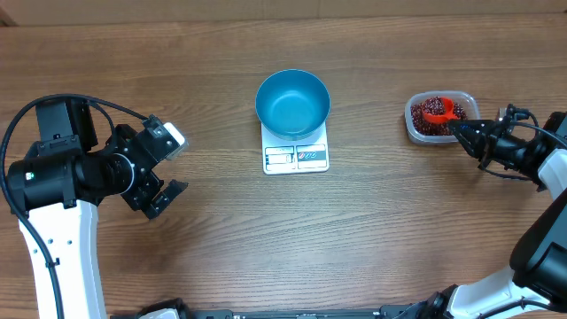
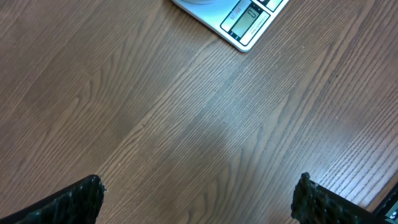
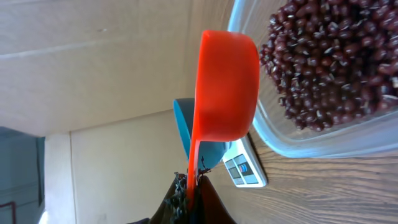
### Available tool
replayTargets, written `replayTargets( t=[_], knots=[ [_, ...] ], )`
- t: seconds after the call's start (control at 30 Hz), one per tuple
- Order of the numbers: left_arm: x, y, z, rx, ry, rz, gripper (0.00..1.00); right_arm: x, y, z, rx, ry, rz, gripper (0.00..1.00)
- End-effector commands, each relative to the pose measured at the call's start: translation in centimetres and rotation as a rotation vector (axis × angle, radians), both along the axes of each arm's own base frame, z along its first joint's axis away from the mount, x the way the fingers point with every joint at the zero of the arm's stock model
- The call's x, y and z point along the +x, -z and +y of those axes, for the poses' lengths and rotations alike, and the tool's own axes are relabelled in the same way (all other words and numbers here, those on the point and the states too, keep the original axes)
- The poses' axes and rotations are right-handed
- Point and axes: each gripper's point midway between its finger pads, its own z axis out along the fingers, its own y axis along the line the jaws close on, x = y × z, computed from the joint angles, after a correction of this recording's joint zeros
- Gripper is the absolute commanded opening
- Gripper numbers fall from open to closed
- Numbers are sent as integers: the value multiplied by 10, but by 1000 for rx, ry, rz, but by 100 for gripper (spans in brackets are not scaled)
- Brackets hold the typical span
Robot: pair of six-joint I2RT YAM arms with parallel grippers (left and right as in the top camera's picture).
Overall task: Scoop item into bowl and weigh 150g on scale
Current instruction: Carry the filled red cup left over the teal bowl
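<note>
A round, deep, bright-blue plastic bowl [image 1: 292, 102] stands on a small flat white rectangular scale [image 1: 296, 158] at the middle of the brown wood-grain desk [image 1: 221, 230]. The scale's grey display and buttons show in front of the bowl. Well off to the right sits a clear rounded-rectangular plastic tub [image 1: 410, 124] holding a loose heap of small dark red-brown beans [image 1: 427, 127]. The right claw [image 1: 461, 129] is clenched on the handle of a small red plastic scoop [image 1: 437, 110], whose cup hangs over the tub. In the right wrist view the scoop [image 3: 224, 87] shows its outer side just beside the tub's rim [image 3: 298, 140]. The beans [image 3: 329, 56] lie beyond it, and the bowl [image 3: 186, 130] and scale [image 3: 245, 168] stand far behind. Whether the cup carries beans cannot be told. The bowl looks empty from overhead. The left claw [image 1: 171, 164] is released, jaws spread wide over bare desk on the left, well apart from the scale. Its wrist view shows a corner of the scale [image 2: 245, 22].
</note>
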Motion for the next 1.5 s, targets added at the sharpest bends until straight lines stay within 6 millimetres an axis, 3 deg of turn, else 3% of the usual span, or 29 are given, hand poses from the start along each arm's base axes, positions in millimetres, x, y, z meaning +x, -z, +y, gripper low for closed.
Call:
replayTargets(
  t=[0.0,0.3,0.6,1.0,1.47],
  knots=[
    [0,0,2,24,26,-9,100,0,-5,3,42,-18,-27,4],
    [0,0,2,24,26,-10,100,4,-9,20,46,-70,-52,4],
    [0,0,2,24,26,-10,100,11,-12,68,56,-186,-51,4],
    [0,0,2,24,26,-10,100,24,-31,142,99,-348,-82,4],
    [0,0,2,24,26,-10,100,15,-45,214,111,-511,-128,4]
  ],
)
